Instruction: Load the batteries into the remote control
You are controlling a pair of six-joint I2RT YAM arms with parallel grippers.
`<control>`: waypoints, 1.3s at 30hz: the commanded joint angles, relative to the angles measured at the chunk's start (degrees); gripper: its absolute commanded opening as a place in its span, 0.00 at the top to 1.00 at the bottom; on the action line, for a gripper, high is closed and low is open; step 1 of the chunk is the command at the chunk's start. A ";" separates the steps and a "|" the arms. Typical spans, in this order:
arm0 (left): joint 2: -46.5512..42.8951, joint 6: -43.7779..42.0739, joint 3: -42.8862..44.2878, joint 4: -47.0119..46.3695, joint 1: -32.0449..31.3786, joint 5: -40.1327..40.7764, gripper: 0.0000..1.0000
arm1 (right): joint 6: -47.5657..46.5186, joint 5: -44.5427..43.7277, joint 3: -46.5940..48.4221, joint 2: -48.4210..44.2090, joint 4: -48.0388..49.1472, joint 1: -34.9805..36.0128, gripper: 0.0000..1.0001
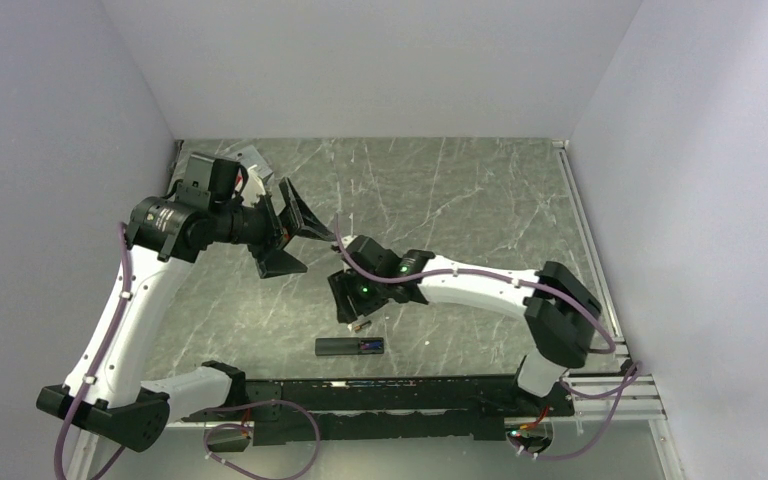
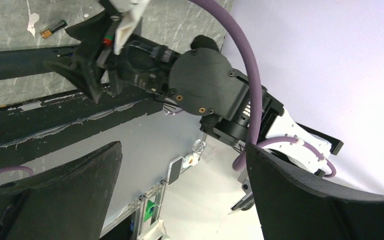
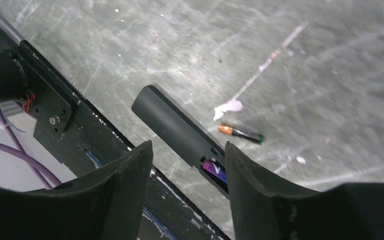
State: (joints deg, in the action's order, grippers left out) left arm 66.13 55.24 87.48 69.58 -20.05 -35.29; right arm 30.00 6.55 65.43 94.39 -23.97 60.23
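The right end effector (image 3: 187,147) hangs just above the remote (image 3: 172,122), its fingers partly spread and holding nothing. The remote lies flat on the surface (image 3: 305,60), alongside the dark rail (image 1: 410,392) at the near edge. Its battery bay is open at one end, with one battery (image 3: 214,168) already seated inside. Just beyond the remote, near that open end but not touching it, the loose battery (image 3: 240,132) lies on its side, gold tip showing. Farther beyond the remote, the left end effector (image 1: 292,238) is raised clear, spread wide and empty.

I'd worry about the pickup. The loose battery is round on a hard surface and could roll off if a finger nudges it first. A finger coming down this close could also clip the remote and skew it, or jolt the seated battery loose.
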 commanded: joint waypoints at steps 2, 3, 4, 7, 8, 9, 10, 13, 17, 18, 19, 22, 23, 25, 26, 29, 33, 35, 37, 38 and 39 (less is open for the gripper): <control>-0.76 -0.05 2.39 0.85 -0.16 -2.62 0.01 | -7.85 4.86 6.82 5.40 -0.54 2.29 0.34; -0.62 0.03 2.50 0.86 -0.16 -2.86 0.00 | -9.22 5.70 7.02 6.17 0.19 2.41 0.31; -0.45 0.04 2.52 0.97 -0.16 -3.31 0.01 | -10.04 6.12 6.89 6.40 0.94 2.44 0.28; 0.51 -0.08 2.81 1.62 -0.07 -4.42 0.01 | -12.85 9.15 6.20 7.57 2.72 2.44 0.23; 0.76 -0.24 3.17 2.12 -0.07 -4.37 0.01 | -13.90 10.13 5.94 7.92 3.28 2.44 0.20; 1.03 -0.38 3.57 2.74 -0.07 -4.08 0.01 | -14.84 11.15 5.48 8.11 3.97 2.52 0.16; 1.29 -0.46 3.96 3.09 -0.07 -3.97 0.01 | -15.82 11.99 5.11 8.34 4.47 2.58 0.04; 1.55 -0.64 4.27 3.40 0.10 -4.13 0.01 | -17.90 13.74 4.23 8.81 5.92 2.91 0.00; 0.76 -0.13 3.92 2.77 0.22 -4.01 0.01 | -19.71 15.16 2.92 9.19 7.77 3.75 0.00; 0.50 0.01 4.04 2.57 0.27 -3.97 0.01 | -20.05 15.31 2.45 9.35 8.25 3.96 0.00; 0.27 0.22 4.09 2.19 0.28 -3.92 0.01 | -20.41 15.37 2.12 9.47 8.71 4.20 0.00; -0.38 1.17 3.30 0.78 0.28 -4.77 0.01 | -21.43 15.59 1.50 10.18 9.45 5.23 0.00; -0.32 1.14 3.23 0.78 0.28 -5.07 0.01 | -21.73 15.60 1.42 10.46 9.53 5.76 0.00; -0.17 1.01 3.39 1.59 0.28 -4.76 0.01 | -22.14 14.78 1.16 10.87 9.86 6.46 0.00; -0.21 0.93 3.40 1.72 0.32 -4.97 0.00 | -22.24 14.22 0.98 10.98 10.16 6.73 0.00; -0.74 0.87 3.42 1.83 0.37 -4.40 0.01 | -22.67 12.39 0.50 11.37 10.85 7.62 0.00; -1.18 0.97 3.08 1.60 0.39 -4.74 0.01 | -23.90 8.13 0.47 12.10 10.67 8.76 0.00; -1.09 0.75 3.29 1.98 0.45 -4.76 0.01 | -24.93 6.31 0.34 12.35 10.79 9.25 0.00; -1.20 0.73 3.16 2.13 0.45 -4.75 0.01 | -25.51 4.82 0.09 12.67 10.87 9.63 0.00; -1.38 0.79 3.02 2.19 0.45 -4.62 0.01 | -25.68 4.38 -0.05 12.73 10.87 9.71 0.00; -1.58 1.01 2.78 2.15 0.53 -4.62 0.01 | -25.92 3.87 -0.16 12.81 10.87 9.84 0.00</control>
State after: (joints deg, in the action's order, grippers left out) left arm 66.04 55.40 89.36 74.04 -19.84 -38.13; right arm 7.40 14.74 66.39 105.89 -13.13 68.71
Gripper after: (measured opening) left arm 0.994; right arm 0.994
